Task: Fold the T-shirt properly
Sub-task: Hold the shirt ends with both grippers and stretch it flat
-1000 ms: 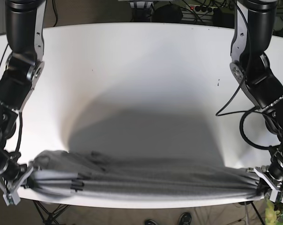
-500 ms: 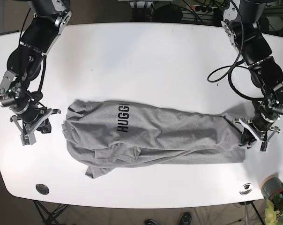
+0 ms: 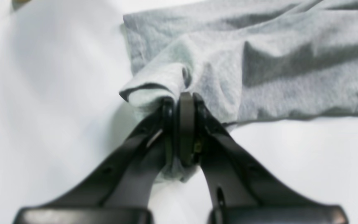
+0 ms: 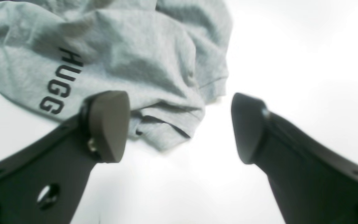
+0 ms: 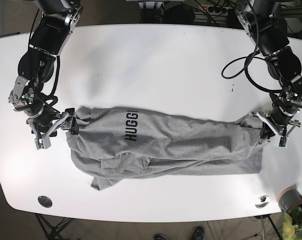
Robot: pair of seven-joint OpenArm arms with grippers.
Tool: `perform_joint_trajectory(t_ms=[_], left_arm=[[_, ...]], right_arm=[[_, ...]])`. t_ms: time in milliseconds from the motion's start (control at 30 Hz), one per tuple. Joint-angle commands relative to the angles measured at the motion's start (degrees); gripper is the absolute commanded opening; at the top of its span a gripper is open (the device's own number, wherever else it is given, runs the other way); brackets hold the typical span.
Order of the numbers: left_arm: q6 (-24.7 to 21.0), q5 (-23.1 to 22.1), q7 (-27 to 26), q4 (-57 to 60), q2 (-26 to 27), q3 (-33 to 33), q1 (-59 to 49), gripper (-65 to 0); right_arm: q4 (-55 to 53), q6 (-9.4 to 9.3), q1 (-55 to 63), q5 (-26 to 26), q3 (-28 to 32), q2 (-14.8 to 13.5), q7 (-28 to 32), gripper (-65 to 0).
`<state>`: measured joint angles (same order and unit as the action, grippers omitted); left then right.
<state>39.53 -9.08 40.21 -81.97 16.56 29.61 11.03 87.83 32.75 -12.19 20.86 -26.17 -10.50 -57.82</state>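
Note:
The grey T-shirt [image 5: 166, 145] lies crumpled across the white table [image 5: 156, 65], with black "HUGG" lettering [image 5: 130, 126] near its left part. My left gripper [image 3: 180, 102] [image 5: 267, 133] is shut on a bunched corner of the T-shirt [image 3: 259, 53] at the base view's right end. At the other end my right gripper [image 4: 179, 124] [image 5: 56, 129] is open. Its fingers straddle the T-shirt's rumpled edge [image 4: 166, 137], one finger [image 4: 107, 124] over the cloth and the other over bare table. The lettering [image 4: 59, 84] shows in the right wrist view.
A round metal fitting [image 5: 44, 201] sits near the table's front left edge and another [image 5: 262, 201] near the front right. A grey pot with a green plant [image 5: 291, 202] stands just off the front right corner. Cables hang behind the table.
The T-shirt went from hanging stretched at the table's front edge to lying on the table. Since half a second ago, my right gripper moved right to the shirt's edge; the left came down.

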Motion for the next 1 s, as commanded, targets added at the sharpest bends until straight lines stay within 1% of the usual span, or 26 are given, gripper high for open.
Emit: perform_joint_trajectory(t_ms=[0, 100, 233, 300, 467, 533, 633, 733, 767, 900, 967], left_arm=[[-0.01, -0.81, -1.30, -2.11, 0.98, 0.15, 0.71, -65.0], [-0.01, -0.81, -1.30, -2.03, 0.98, 0.15, 0.71, -65.0], [-0.01, -0.81, -1.30, -1.94, 0.98, 0.24, 0.71, -65.0], [-0.01, -0.72, -1.30, -2.03, 0.98, 0.24, 0.71, -65.0], [-0.01, -0.72, -1.22, -1.76, 0.98, 0.24, 0.71, -65.0], [-0.01, -0.72, -1.22, -1.85, 0.98, 0.24, 0.71, -65.0], [-0.01, -0.72, -1.22, -1.85, 0.98, 0.24, 0.71, -65.0], [-0.01, -0.72, -1.22, -1.59, 0.98, 0.24, 0.71, -65.0], [-0.01, -0.72, -1.22, -1.59, 0.98, 0.24, 0.71, -65.0], [-0.01, -0.72, -1.22, -1.67, 0.98, 0.24, 0.80, -65.0], [-0.01, -0.63, -1.22, -1.67, 0.98, 0.24, 0.89, -65.0]], right_arm=[[-5.33, -0.01, -2.19, 0.46, -0.07, -2.73, 3.89, -16.3], [-11.30, 0.17, -4.30, 0.46, 2.04, -3.78, 6.35, -16.3], [-16.14, 0.17, -4.83, 0.46, 4.42, -4.66, 9.08, -16.3], [-17.99, 0.17, -4.83, 0.46, 4.50, -4.66, 10.83, -16.3], [-21.24, 0.17, -4.83, 0.46, 4.50, -4.40, 11.71, -16.3], [-22.56, 0.26, -4.83, 0.54, 4.59, -4.22, 12.42, -17.9], [-22.82, 0.26, -4.65, 0.46, 5.38, -3.43, 13.38, -25.0], [-23.08, 0.17, -4.65, 0.46, 7.76, -3.08, 13.65, -34.9], [-23.08, 0.17, -4.65, 0.46, 8.11, -2.90, 13.65, -37.1], [-23.00, 0.08, -4.83, 0.46, 8.46, -2.82, 13.65, -46.3], [-22.91, -0.09, -4.91, 0.72, 8.46, -2.82, 13.65, -52.6]])
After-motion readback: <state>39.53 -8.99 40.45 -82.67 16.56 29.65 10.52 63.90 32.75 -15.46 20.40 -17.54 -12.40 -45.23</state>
